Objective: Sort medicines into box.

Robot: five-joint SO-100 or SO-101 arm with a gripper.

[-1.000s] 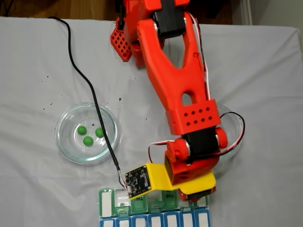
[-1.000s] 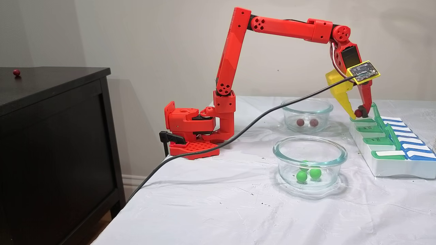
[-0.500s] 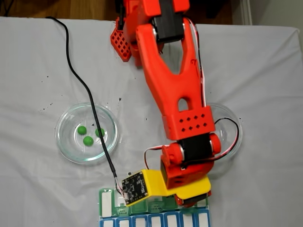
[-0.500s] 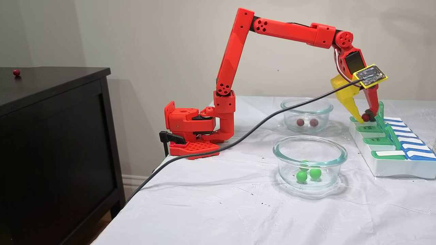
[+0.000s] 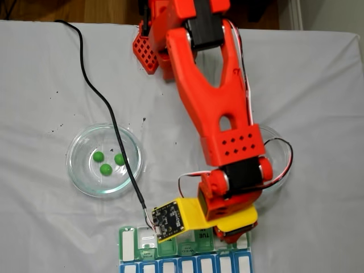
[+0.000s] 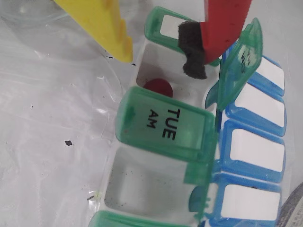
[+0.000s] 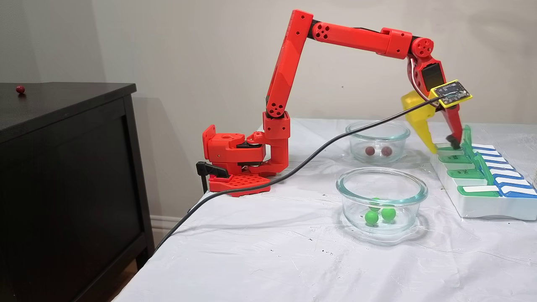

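Claw [image 6: 161,59] hangs partly open and empty right over the pill box [image 6: 156,189]. One dark red, glossy round pill [image 6: 158,87] sits in the box's open white cell, just beside the shut green TUE AM lid [image 6: 165,125].

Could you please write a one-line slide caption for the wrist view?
Open gripper poised above the pill organizer, with a dark red pill resting in the open cell beside the TUE AM lid.

The arm [image 7: 344,35] is bright red with one yellow finger [image 6: 102,26]. The pill box [image 6: 203,142] has see-through green lids, blue lids and white cells. Four dark red pills [image 6: 158,87], three green pills [image 7: 377,214].
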